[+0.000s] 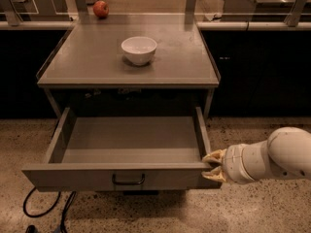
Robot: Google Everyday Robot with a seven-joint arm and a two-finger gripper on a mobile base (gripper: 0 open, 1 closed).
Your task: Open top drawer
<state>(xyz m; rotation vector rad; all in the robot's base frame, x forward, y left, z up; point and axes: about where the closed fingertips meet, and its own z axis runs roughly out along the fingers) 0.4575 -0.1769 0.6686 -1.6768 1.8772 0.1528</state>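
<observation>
The top drawer (126, 142) is a wide grey metal drawer under the table top. It stands pulled far out and shows a plain grey, empty interior. Its small dark wire handle (129, 180) sits at the centre of the front panel. My gripper (213, 165) is at the right end of the drawer front, at its top corner, on a white arm (272, 159) that comes in from the right. Its two yellowish fingertips (214, 156) stand apart, and the drawer's corner lies between them. The gripper holds the drawer front by that corner.
A grey metal table (87, 64) carries a white bowl (139, 49) at its middle and a red apple (100, 8) at its back left. Black cables (46, 210) lie on the speckled floor at the lower left. Dark cabinets flank the table.
</observation>
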